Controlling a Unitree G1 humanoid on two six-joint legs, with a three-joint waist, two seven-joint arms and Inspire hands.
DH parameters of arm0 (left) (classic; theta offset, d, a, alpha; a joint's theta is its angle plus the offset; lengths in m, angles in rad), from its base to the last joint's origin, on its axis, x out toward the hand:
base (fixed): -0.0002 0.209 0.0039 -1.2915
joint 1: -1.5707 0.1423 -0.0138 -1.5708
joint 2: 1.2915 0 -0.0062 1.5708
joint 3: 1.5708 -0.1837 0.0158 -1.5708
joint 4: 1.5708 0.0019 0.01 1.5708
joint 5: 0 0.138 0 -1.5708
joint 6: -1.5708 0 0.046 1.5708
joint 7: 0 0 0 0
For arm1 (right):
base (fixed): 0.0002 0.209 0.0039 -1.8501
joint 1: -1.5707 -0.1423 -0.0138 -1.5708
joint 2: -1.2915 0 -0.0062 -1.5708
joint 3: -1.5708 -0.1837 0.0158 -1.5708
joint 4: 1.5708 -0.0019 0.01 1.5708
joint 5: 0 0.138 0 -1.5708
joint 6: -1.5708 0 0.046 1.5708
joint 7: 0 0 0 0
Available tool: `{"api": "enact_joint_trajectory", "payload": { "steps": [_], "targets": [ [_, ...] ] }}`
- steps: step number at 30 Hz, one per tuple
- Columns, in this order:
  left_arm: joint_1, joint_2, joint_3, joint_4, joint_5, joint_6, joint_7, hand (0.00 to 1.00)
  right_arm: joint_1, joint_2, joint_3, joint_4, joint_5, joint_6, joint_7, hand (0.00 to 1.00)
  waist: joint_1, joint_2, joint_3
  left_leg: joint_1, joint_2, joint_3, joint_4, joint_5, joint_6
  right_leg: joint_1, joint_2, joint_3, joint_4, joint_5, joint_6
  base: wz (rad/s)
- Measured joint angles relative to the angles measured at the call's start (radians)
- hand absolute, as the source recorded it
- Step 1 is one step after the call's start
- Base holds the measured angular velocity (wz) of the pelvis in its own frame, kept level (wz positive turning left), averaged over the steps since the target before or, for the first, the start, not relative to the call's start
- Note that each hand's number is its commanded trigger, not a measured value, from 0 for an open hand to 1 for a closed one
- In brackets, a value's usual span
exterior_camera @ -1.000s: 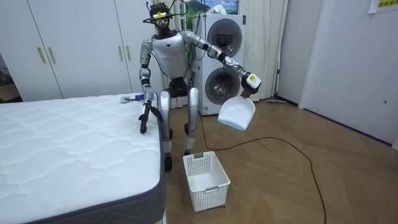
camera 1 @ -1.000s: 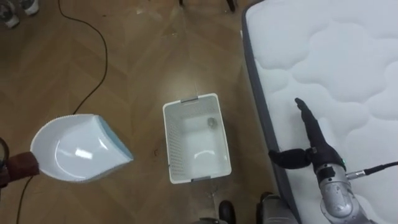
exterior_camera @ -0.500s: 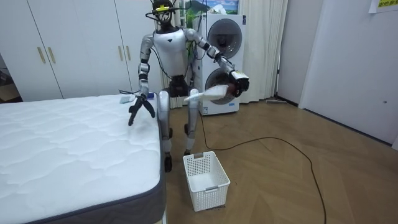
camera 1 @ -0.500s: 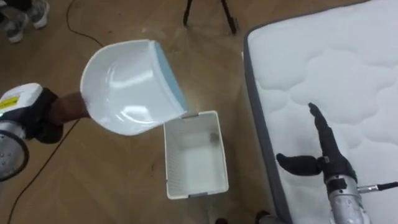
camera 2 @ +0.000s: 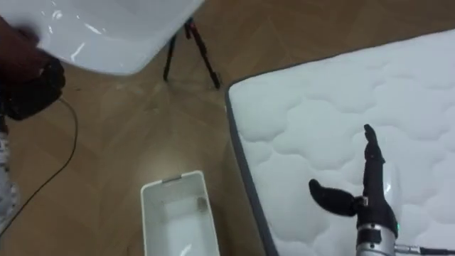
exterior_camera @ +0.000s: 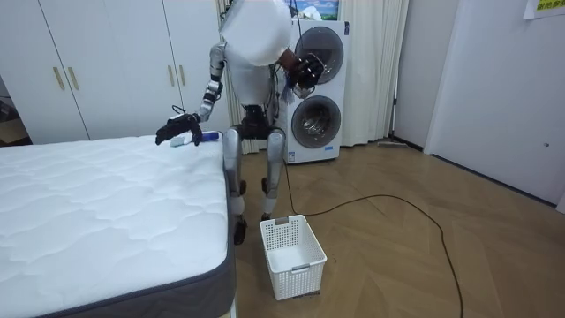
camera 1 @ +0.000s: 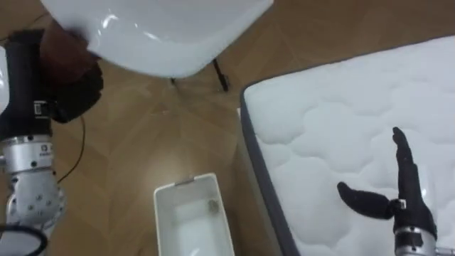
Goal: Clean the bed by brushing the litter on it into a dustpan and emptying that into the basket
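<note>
Dustpan [camera 1: 163, 32] first, in the left eye view: white, raised to the top edge, brown handle [camera 1: 60, 50] clamped in the curled fingers of the left hand [camera 1: 75, 89]. Lower down, on the wooden floor [camera 1: 135, 142], white basket [camera 1: 192, 224] just beside the bed [camera 1: 320, 107], one small dark bit [camera 1: 211, 206] lying inside (too small to identify). Right hand [camera 1: 407, 206] over the bed's quilted white top near its edge, fingers straight, thumb spread wide, holding nothing. Dark tripod [camera 1: 220, 75] on the floor past the bed's corner.

Right eye view: same arrangement from slightly aside; dustpan at top left, basket at the bottom edge, flat right hand above the bed.

Room view: robot standing upright at the bed's corner, stacked washing machines [exterior_camera: 316, 88] behind. Dustpan lifted in front of the head, underside toward the camera, left hand gripping the handle at the room view's right of it. Right hand reaching out low over the bed's corner, close to a small blue-and-white item [exterior_camera: 201, 137] lying there; touching or not, impossible to tell. Basket on the floor near the feet, beside the bed. White wardrobe doors [exterior_camera: 88, 66] behind.
</note>
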Motion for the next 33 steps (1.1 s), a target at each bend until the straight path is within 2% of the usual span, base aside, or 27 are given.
{"api": "enact_joint_trajectory", "payload": {
  "steps": [1,2,3,4,5,6,7,9,10,11,12,13,14,15,16,18,19,21,22,23,24,25,27,28,30,32,33],
  "targets": [
    [0.004,0.0,0.001,-0.012,0.0,-0.002,0.009,1.0,0.004,0.001,-0.007,-0.002,0.0,0.0,0.0,0.0,-0.001,0.0,-0.0001,0.007,0.002,0.021,-0.005,0.0,0.0,-0.001,0.002,-0.014,-0.01,0.01,-0.002,-1.04],
    [0.007,0.0,0.001,-0.035,0.0,-0.004,0.028,1.0,0.004,0.004,-0.018,0.0,0.002,0.004,-0.001,0.0,0.0,-0.001,0.0002,0.011,0.013,0.067,-0.01,0.0,0.001,0.002,0.014,-0.033,-0.051,0.05,-0.008,-1.25],
    [0.008,0.0,0.009,-0.052,-0.001,-0.018,0.05,1.0,-0.01,0.016,-0.019,0.0,0.011,0.006,-0.001,0.0,0.016,0.004,-0.0013,0.008,0.038,0.142,-0.018,0.0,0.002,0.016,0.03,-0.061,-0.098,0.095,-0.003,-1.43],
    [0.008,0.0,0.018,-0.057,-0.001,-0.027,0.052,1.0,-0.019,0.028,-0.019,0.0,0.011,0.006,-0.002,0.0,0.035,0.004,0.0021,0.008,0.05,0.19,-0.026,-0.001,0.003,0.012,0.024,-0.115,-0.073,0.088,0.001,-1.58],
    [0.008,0.0,0.02,-0.058,-0.002,-0.032,0.058,1.0,-0.021,0.037,-0.018,-0.001,0.007,0.004,-0.002,0.0,0.047,0.003,0.0033,0.021,0.065,0.277,-0.026,-0.001,0.003,0.007,-0.01,-0.221,0.058,0.031,0.009,-1.51],
    [0.007,-0.001,0.02,-0.058,0.0,-0.033,0.06,1.0,-0.021,0.036,-0.018,0.0,0.006,0.002,-0.002,0.0,0.057,0.003,0.0035,0.039,0.068,0.354,-0.033,-0.001,0.003,0.017,-0.061,-0.289,0.201,-0.031,0.022,-1.42],
    [0.007,-0.003,0.02,-0.058,-0.001,-0.033,0.063,1.0,-0.022,0.034,-0.018,0.001,0.006,0.001,-0.002,0.0,0.064,0.003,0.0035,0.05,0.065,0.393,-0.041,-0.002,0.003,0.028,-0.088,-0.308,0.258,-0.054,0.027,-1.4],
    [0.007,-0.023,0.02,-0.058,-0.004,-0.033,0.087,1.0,-0.043,0.039,-0.005,0.013,0.027,0.0,0.002,0.0,0.094,-0.008,0.0124,0.057,0.06,0.536,-0.044,-0.002,0.004,0.095,-0.193,-0.361,0.388,-0.099,0.055,-1.59],
    [0.007,-0.027,0.02,-0.058,-0.005,-0.033,0.089,1.0,-0.048,0.039,0.006,0.013,0.04,0.0,0.004,0.0,0.106,-0.01,0.0128,0.051,0.063,0.567,-0.044,-0.002,0.004,0.111,-0.215,-0.372,0.391,-0.102,0.056,-1.64],
    [0.007,-0.03,0.023,-0.058,-0.005,-0.033,0.092,1.0,-0.056,0.041,0.023,0.014,0.055,-0.001,0.014,0.0,0.118,-0.013,0.0126,0.035,0.071,0.622,-0.041,-0.002,0.002,0.148,-0.25,-0.399,0.365,-0.102,0.057,-1.45],
    [0.006,-0.032,0.02,-0.058,-0.007,-0.033,0.092,1.0,-0.065,0.044,0.034,0.012,0.069,-0.001,0.026,0.0,0.118,-0.015,0.0129,0.01,0.082,0.658,-0.031,-0.003,0.001,0.188,-0.269,-0.422,0.304,-0.097,0.066,-1.3],
    [0.004,-0.032,0.018,-0.058,-0.007,-0.033,0.091,1.0,-0.071,0.044,0.04,0.012,0.079,-0.001,0.033,0.0,0.113,-0.018,0.014,-0.006,0.089,0.671,-0.016,-0.003,0.002,0.203,-0.271,-0.423,0.262,-0.092,0.074,-1.02],
    [-0.005,-0.032,0.013,-0.058,-0.006,-0.033,0.087,1.0,-0.083,0.045,0.046,0.013,0.087,-0.001,0.046,0.0,0.104,-0.029,0.0146,-0.039,0.097,0.686,0.017,-0.004,0.003,0.228,-0.276,-0.427,0.162,-0.088,0.097,-0.89],
    [-0.01,-0.036,0.004,-0.058,-0.007,-0.033,0.084,1.0,-0.096,0.044,0.046,0.013,0.084,-0.001,0.059,0.0,0.083,-0.031,0.0151,-0.067,0.112,0.677,0.051,-0.003,0.005,0.245,-0.268,-0.435,0.068,-0.118,0.13,-0.87],
    [-0.01,-0.036,-0.002,-0.058,-0.012,-0.033,0.082,1.0,-0.101,0.044,0.05,0.013,0.083,-0.001,0.062,0.0,0.079,-0.03,0.0147,-0.078,0.119,0.666,0.066,-0.001,0.009,0.247,-0.261,-0.438,0.035,-0.127,0.128,-1.05],
    [-0.012,-0.049,-0.029,-0.058,-0.025,-0.033,0.075,1.0,-0.111,0.044,0.061,0.01,0.068,-0.001,0.09,0.0,0.063,-0.023,0.0116,-0.132,0.123,0.464,0.112,0.03,0.007,0.248,-0.231,-0.437,-0.037,-0.149,0.126,-1.14],
    [-0.012,-0.058,-0.03,-0.058,-0.024,-0.034,0.07,1.0,-0.111,0.045,0.061,0.009,0.059,-0.001,0.095,0.0,0.055,-0.016,0.0101,-0.143,0.128,0.424,0.121,0.039,0.003,0.248,-0.221,-0.437,-0.046,-0.145,0.119,-0.73],
    [-0.018,-0.067,-0.061,-0.058,-0.025,-0.036,0.059,1.0,-0.103,0.05,0.059,0.009,0.029,0.0,0.104,0.0,-0.013,-0.014,0.0115,-0.149,0.139,0.352,0.12,0.074,-0.016,0.247,-0.19,-0.438,-0.06,-0.144,0.086,-0.26],
    [-0.017,-0.068,-0.072,-0.058,-0.024,-0.037,0.057,1.0,-0.103,0.052,0.054,0.009,0.028,0.0,0.109,0.0,-0.023,-0.016,0.0118,-0.147,0.141,0.344,0.111,0.084,-0.021,0.244,-0.185,-0.436,-0.063,-0.144,0.082,-0.26],
    [-0.015,-0.069,-0.096,-0.055,-0.023,-0.037,0.049,1.0,-0.103,0.058,0.037,0.009,0.015,0.0,0.114,0.0,-0.031,-0.019,0.0119,-0.145,0.146,0.313,0.101,0.101,-0.034,0.238,-0.177,-0.421,-0.068,-0.148,0.072,-0.55],
    [-0.002,-0.069,-0.111,-0.054,-0.023,-0.037,0.037,1.0,-0.104,0.059,0.022,0.009,0.002,0.0,0.126,0.0,-0.03,-0.021,0.0109,-0.143,0.147,0.265,0.096,0.113,-0.044,0.23,-0.166,-0.4,-0.068,-0.142,0.061,-0.64],
    [0.007,-0.069,-0.118,-0.054,-0.023,-0.037,0.033,1.0,-0.104,0.058,0.018,0.009,-0.004,0.0,0.13,0.0,-0.03,-0.021,0.011,-0.141,0.148,0.239,0.096,0.117,-0.05,0.228,-0.158,-0.385,-0.07,-0.138,0.056,-0.76],
    [0.036,-0.077,-0.134,-0.053,-0.022,-0.032,0.014,1.0,-0.104,0.055,0.011,0.009,-0.006,0.002,0.155,0.0,-0.026,-0.023,0.0076,-0.134,0.149,0.154,0.093,0.13,-0.072,0.219,-0.127,-0.32,-0.079,-0.124,0.038,-0.81],
    [0.042,-0.083,-0.136,-0.053,-0.022,-0.032,0.01,1.0,-0.104,0.055,0.011,0.007,-0.007,0.003,0.162,0.0,-0.021,-0.023,0.0052,-0.132,0.149,0.132,0.092,0.132,-0.081,0.211,-0.118,-0.294,-0.079,-0.118,0.036,-1.03],
    [0.068,-0.12,-0.136,-0.046,-0.02,-0.031,-0.002,1.0,-0.103,0.057,0.012,-0.015,-0.006,0.004,0.191,0.0,0.009,-0.016,0.0004,-0.117,0.148,0.044,0.089,0.131,-0.114,0.196,-0.082,-0.208,-0.084,-0.094,0.006,-1.18],
    [0.095,-0.132,-0.136,-0.033,-0.022,-0.031,-0.007,1.0,-0.099,0.058,0.015,-0.047,-0.006,0.004,0.215,0.0,0.009,-0.009,-0.0042,-0.091,0.133,-0.041,0.068,0.127,-0.139,0.199,-0.066,-0.156,-0.088,-0.085,-0.003,-0.92],
    [0.112,-0.133,-0.136,-0.03,-0.022,-0.031,-0.013,1.0,-0.095,0.058,0.015,-0.068,-0.006,0.004,0.219,0.0,0.006,-0.006,-0.0063,-0.074,0.129,-0.067,0.054,0.124,-0.149,0.2,-0.056,-0.125,-0.088,-0.083,-0.006,-0.78]
  ]
}}
